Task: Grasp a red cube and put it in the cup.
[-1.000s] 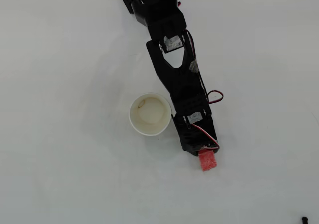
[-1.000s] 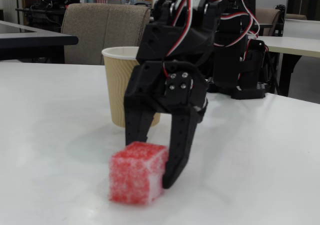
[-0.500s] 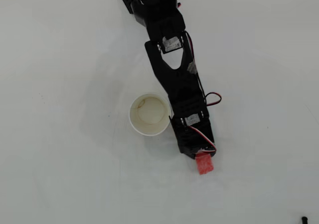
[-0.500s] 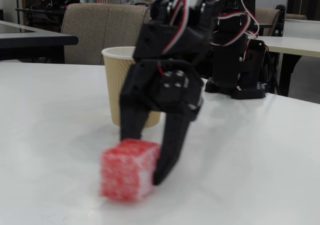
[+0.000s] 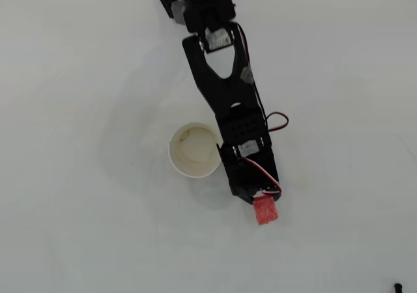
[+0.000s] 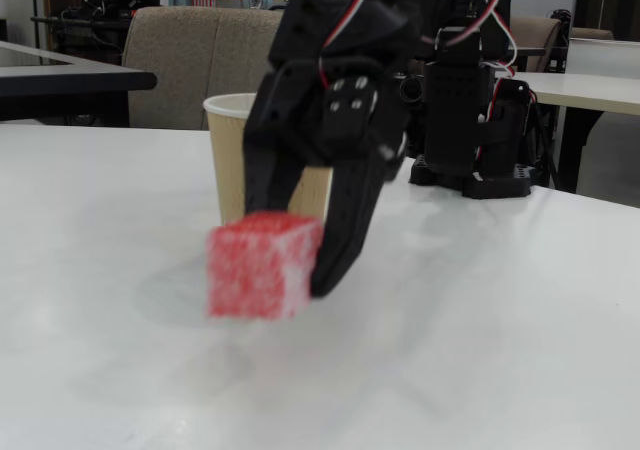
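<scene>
Pincer clamps red cube — pale-speckled, soft-edged, clear of table — beside cup.

The red cube, low in the middle of the fixed view, is bright red dusted with pale whitish speckles. The cup, at the centre of the overhead view, is white at the rim with a cream, faintly stained inside; in the fixed view its ribbed outer wall shows tan. The arm and its jaws are black, trailed by red, white and black wires. The counter is plain white. A beige chair back stands at the upper left of the fixed view.
</scene>
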